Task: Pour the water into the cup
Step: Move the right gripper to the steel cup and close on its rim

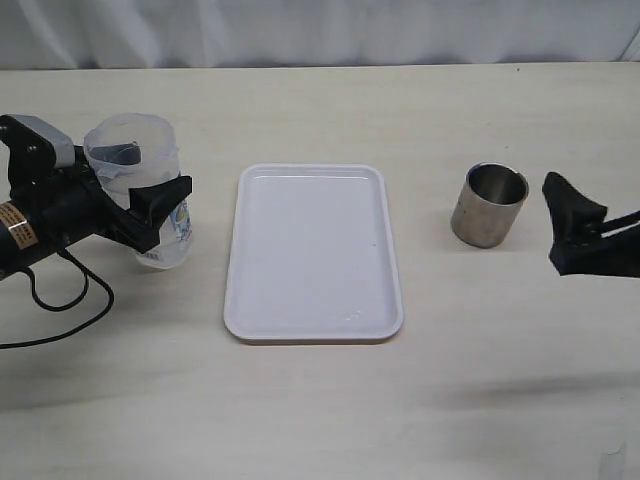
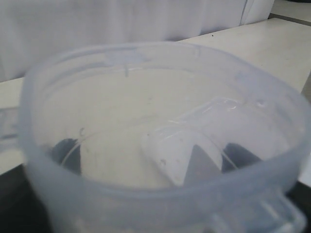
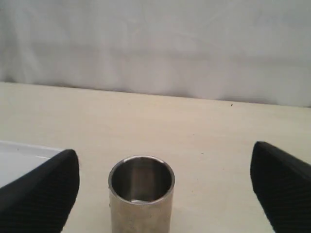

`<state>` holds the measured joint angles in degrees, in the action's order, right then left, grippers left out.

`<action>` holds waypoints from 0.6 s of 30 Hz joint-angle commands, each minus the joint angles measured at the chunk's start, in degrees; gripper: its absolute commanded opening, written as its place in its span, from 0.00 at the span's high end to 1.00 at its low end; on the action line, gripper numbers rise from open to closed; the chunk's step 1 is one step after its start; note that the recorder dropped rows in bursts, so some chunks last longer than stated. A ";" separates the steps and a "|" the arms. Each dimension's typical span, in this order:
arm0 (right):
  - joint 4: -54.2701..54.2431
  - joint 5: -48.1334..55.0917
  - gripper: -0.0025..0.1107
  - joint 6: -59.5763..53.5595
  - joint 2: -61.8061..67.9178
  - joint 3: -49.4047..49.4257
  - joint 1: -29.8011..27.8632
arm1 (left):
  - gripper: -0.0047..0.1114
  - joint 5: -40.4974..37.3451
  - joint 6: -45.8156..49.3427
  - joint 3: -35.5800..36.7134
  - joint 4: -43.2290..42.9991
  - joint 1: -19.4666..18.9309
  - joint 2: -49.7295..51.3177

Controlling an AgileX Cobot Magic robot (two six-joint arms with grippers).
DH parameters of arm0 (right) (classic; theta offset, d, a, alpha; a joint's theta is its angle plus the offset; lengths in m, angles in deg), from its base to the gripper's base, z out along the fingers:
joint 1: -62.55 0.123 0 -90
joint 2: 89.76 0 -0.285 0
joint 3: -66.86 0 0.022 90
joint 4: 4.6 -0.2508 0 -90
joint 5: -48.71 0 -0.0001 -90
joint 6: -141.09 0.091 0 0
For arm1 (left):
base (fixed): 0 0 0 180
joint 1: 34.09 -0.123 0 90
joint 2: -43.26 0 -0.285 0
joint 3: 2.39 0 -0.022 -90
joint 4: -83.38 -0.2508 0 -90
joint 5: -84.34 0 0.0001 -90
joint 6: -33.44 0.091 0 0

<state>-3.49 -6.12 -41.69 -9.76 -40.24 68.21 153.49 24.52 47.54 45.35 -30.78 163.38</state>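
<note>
tray — white | plastic container — translucent, labelled, left of tray

You're at what looks like a lab-style robot test bench: a plain pale beige tabletop fills the frame, and a white cloth backdrop runs along the top edge. A black robot arm reaches in at the left edge.

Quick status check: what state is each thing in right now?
left claw: shut on container
container: upright, gripped
right claw: open, beside cup, not touching
cup: upright, standing free
tray: flat, nothing on it
</note>
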 commanded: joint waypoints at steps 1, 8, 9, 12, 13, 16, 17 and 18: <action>2.64 -7.59 0.19 -2.95 14.52 -4.20 -0.21 | 0.96 0.59 -0.57 -0.43 -0.50 0.01 0.09; 3.02 -10.44 0.19 -5.01 26.46 -8.64 -0.21 | 0.96 0.59 -0.57 -0.43 -0.50 0.01 0.09; 3.02 -10.44 0.19 -5.01 26.46 -8.64 -0.21 | 0.96 0.59 -0.57 -0.43 -0.50 0.01 0.09; 3.02 -6.94 0.14 -4.13 26.46 -10.46 -0.21 | 0.96 0.59 -0.57 -0.43 -0.50 0.01 0.09; 2.77 -5.75 0.10 -2.85 26.46 -11.03 -0.21 | 0.96 0.59 -0.57 -0.43 -0.50 0.01 0.09; 1.78 -4.59 0.01 -2.15 27.85 -12.33 -0.21 | 0.96 0.47 -0.57 -0.43 -0.50 0.01 0.09; 1.08 -4.59 0.01 -2.15 28.52 -12.75 -0.21 | 0.96 0.47 -0.57 -0.43 -0.50 0.01 0.09; 0.83 -4.59 0.01 -2.15 29.23 -13.04 -0.21 | 0.96 0.36 -0.57 -0.43 -0.50 0.01 0.09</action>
<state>-1.49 -11.56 -44.28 17.93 -52.46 68.21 153.49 24.41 47.54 45.33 -30.78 163.38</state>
